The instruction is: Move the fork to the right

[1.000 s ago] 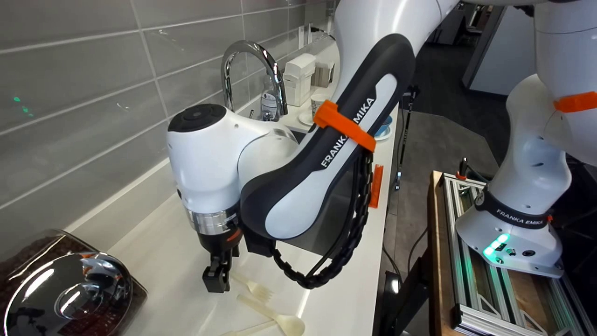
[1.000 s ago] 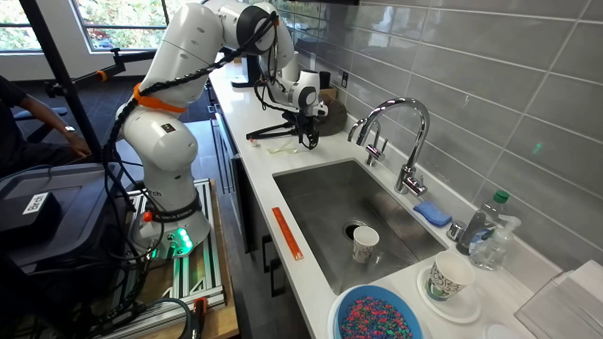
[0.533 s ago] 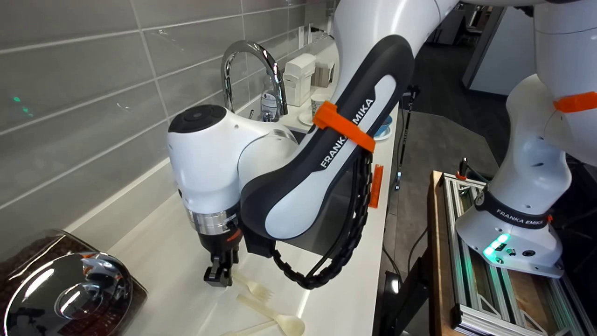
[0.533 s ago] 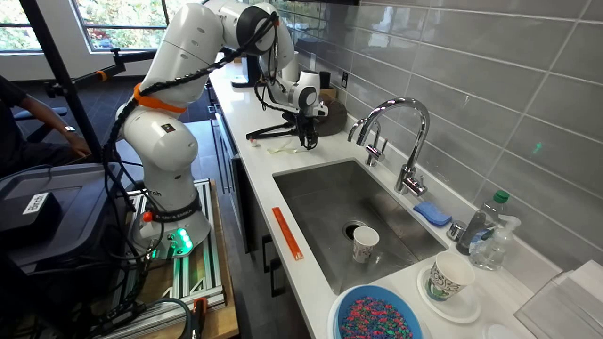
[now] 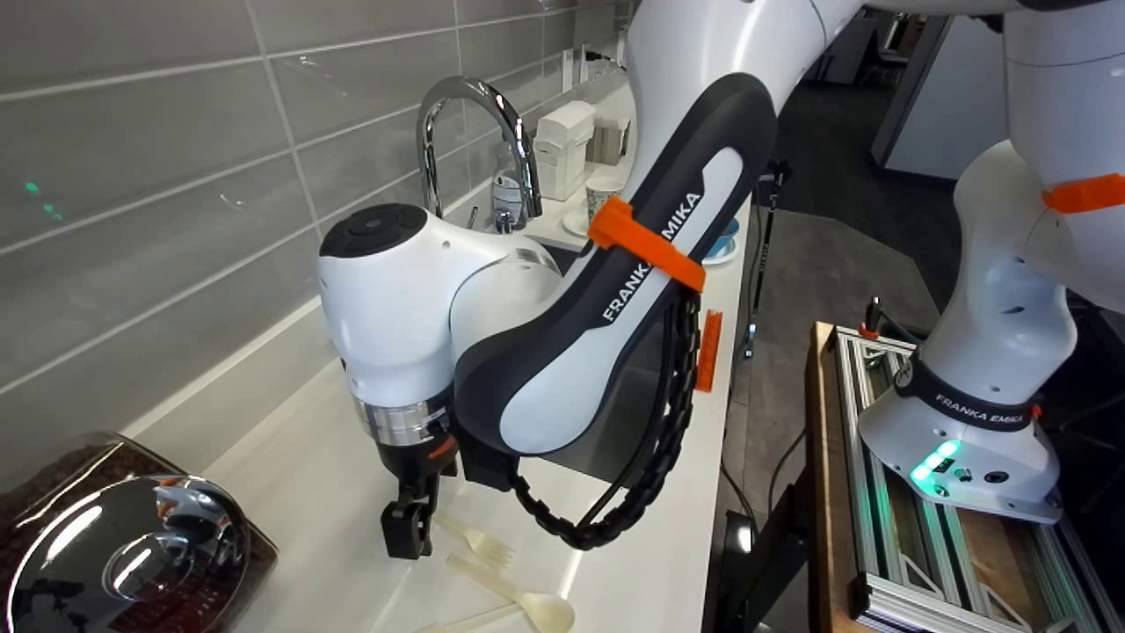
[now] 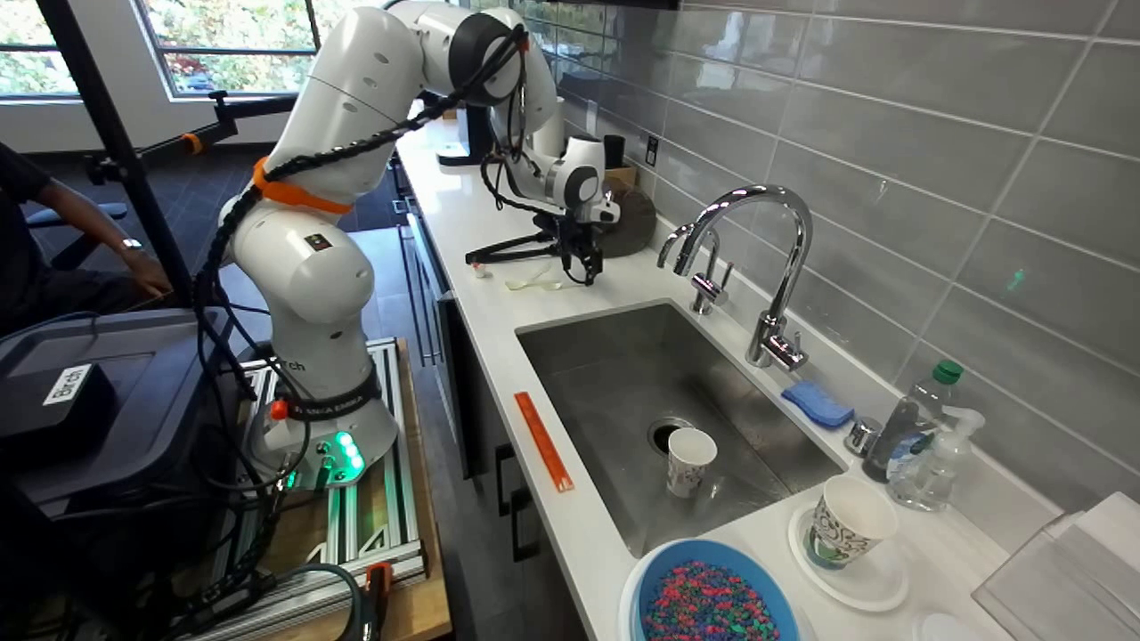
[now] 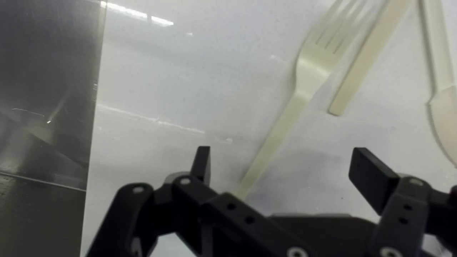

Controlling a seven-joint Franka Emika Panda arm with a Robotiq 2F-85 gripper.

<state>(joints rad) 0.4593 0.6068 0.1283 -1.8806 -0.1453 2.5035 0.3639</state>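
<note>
The pale cream-yellow fork (image 7: 310, 71) lies flat on the white counter (image 7: 160, 82). In the wrist view its tines point to the upper right. Its handle runs down between my open fingers, and the handle's end is hidden behind one finger. In an exterior view the fork (image 5: 485, 547) lies beside my gripper (image 5: 408, 534), its handle end partly behind the fingers. My gripper (image 7: 285, 164) is open, with nothing held, and points down above the counter around the handle. The gripper also shows in an exterior view (image 6: 583, 265), where the fork is too small to tell from the other utensils.
A pale spoon (image 5: 547, 610) lies close beside the fork; its handle (image 7: 367, 60) is near the tines. A pale knife-like utensil (image 7: 442, 110) lies farther right. A steel sink (image 6: 614, 392) with a tap (image 6: 784, 267) is nearby. A jar (image 5: 167, 563) stands near the wall.
My arm and gripper have come down slightly. The fingers look closer together half a second ago and spread wider now. The fork and other utensils have not moved.
</note>
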